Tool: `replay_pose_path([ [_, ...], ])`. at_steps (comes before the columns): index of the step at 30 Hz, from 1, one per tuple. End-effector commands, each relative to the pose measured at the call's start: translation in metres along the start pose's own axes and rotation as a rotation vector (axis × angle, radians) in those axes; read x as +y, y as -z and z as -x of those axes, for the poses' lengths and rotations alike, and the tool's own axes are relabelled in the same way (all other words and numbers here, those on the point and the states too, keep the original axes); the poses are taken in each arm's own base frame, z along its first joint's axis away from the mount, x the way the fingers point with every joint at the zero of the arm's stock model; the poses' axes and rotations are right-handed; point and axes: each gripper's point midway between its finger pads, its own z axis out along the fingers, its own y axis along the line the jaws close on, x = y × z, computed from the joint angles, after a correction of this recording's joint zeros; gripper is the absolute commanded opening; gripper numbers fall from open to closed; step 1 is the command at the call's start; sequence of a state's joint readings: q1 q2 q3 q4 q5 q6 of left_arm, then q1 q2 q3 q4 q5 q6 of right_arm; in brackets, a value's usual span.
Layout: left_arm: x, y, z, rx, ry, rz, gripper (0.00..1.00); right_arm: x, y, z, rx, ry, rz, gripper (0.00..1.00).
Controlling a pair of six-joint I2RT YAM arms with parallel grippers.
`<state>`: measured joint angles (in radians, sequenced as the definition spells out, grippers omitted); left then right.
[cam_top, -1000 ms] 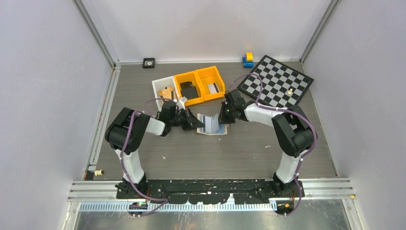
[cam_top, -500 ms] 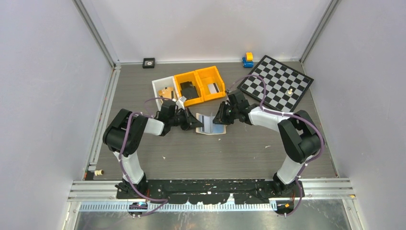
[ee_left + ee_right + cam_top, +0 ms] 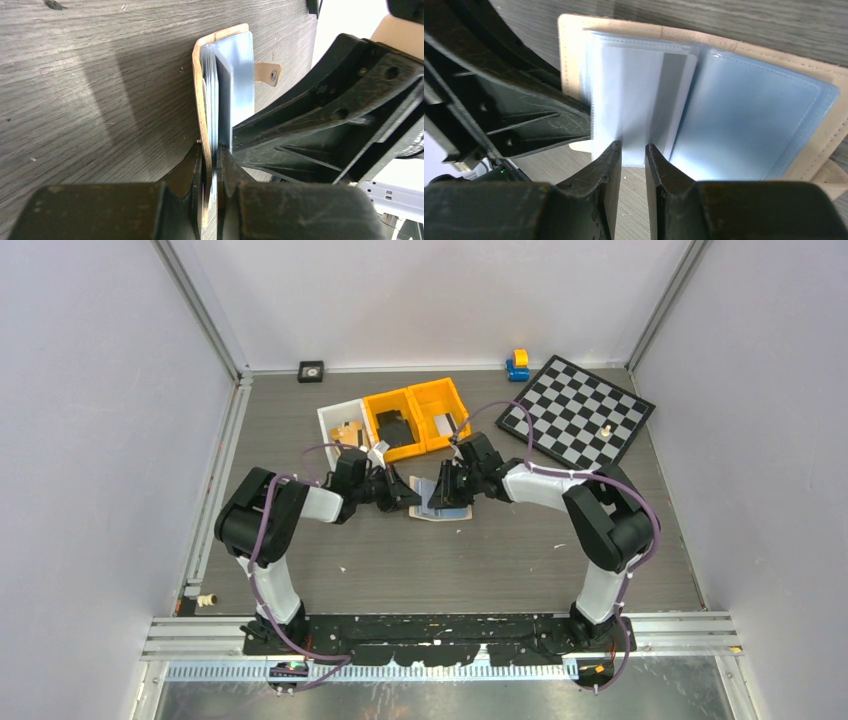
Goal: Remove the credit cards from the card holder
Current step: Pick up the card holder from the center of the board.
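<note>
The beige card holder [image 3: 447, 512] is held open just above the table between both arms. In the left wrist view my left gripper [image 3: 210, 152] is shut on the card holder's [image 3: 200, 75] tan cover and the nearest clear sleeves at the near edge. My right gripper [image 3: 633, 150] hovers at the edge of a raised sleeve, jaws narrowly open, with only table showing between them. A light grey card with a dark stripe [image 3: 671, 95] sits inside that sleeve. From above, the right gripper [image 3: 445, 487] covers the holder's top and the left gripper [image 3: 408, 498] is at its left side.
Behind the holder stand two yellow bins [image 3: 418, 398] and a white bin [image 3: 330, 418], with a black item, a card and tan pieces inside. A chessboard [image 3: 580, 410] lies at the back right, a blue-yellow toy [image 3: 518, 364] behind it, and a small black square [image 3: 311, 371] at the back.
The right gripper has moved left and now sits over the card holder, close against the left gripper. The left gripper has kept its hold and place.
</note>
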<state>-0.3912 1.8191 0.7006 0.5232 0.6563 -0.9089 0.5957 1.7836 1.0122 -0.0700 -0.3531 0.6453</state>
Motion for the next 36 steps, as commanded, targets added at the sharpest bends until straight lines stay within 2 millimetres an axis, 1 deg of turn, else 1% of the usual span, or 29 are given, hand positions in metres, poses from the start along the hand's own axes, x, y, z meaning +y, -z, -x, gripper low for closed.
replay_pose_path([
  [1,-0.008,0.005,0.007,-0.027,-0.039,-0.014,0.00,0.002,-0.004,0.008,-0.004,0.022,-0.015,0.30],
  [4,-0.009,0.006,0.007,-0.029,-0.038,-0.019,0.00,-0.006,-0.006,0.009,-0.006,0.018,-0.058,0.31],
  [10,-0.010,0.007,0.007,-0.030,-0.039,-0.022,0.00,-0.021,-0.003,0.013,-0.034,0.026,-0.144,0.41],
  [15,-0.011,0.008,0.007,-0.029,-0.040,-0.025,0.00,-0.017,-0.010,0.009,-0.008,0.015,-0.109,0.42],
  [18,-0.012,0.008,0.008,-0.029,-0.040,-0.026,0.00,-0.021,-0.012,0.007,-0.002,0.023,-0.137,0.42],
  [20,-0.013,0.009,0.008,-0.031,-0.044,-0.031,0.00,-0.019,-0.011,0.007,-0.001,0.023,-0.131,0.42],
  [23,-0.018,0.011,0.009,-0.039,-0.051,-0.044,0.00,-0.011,-0.004,0.011,-0.027,0.028,-0.107,0.42],
  [25,-0.021,0.013,0.011,-0.048,-0.064,-0.045,0.00,-0.009,0.004,0.016,-0.059,0.037,-0.115,0.42],
  [27,-0.018,0.017,0.013,-0.055,-0.081,-0.004,0.00,-0.008,0.012,0.020,-0.090,0.048,-0.123,0.42],
  [28,-0.013,0.019,0.011,-0.048,-0.085,0.038,0.00,-0.009,0.015,0.023,-0.108,0.049,-0.133,0.42],
  [29,-0.011,0.022,0.014,-0.055,-0.102,0.067,0.00,-0.011,0.018,0.026,-0.127,0.050,-0.145,0.41],
  [31,-0.006,0.028,0.014,-0.060,-0.132,0.140,0.00,-0.017,0.022,0.032,-0.167,0.038,-0.179,0.37],
  [33,-0.007,0.034,0.016,-0.071,-0.182,0.200,0.00,-0.026,0.029,0.040,-0.206,0.010,-0.213,0.34],
  [35,-0.009,0.040,0.018,-0.093,-0.237,0.266,0.00,-0.033,0.038,0.046,-0.248,-0.018,-0.227,0.34],
  [36,-0.010,0.043,0.018,-0.103,-0.274,0.292,0.00,-0.035,0.042,0.049,-0.273,-0.028,-0.227,0.37],
])
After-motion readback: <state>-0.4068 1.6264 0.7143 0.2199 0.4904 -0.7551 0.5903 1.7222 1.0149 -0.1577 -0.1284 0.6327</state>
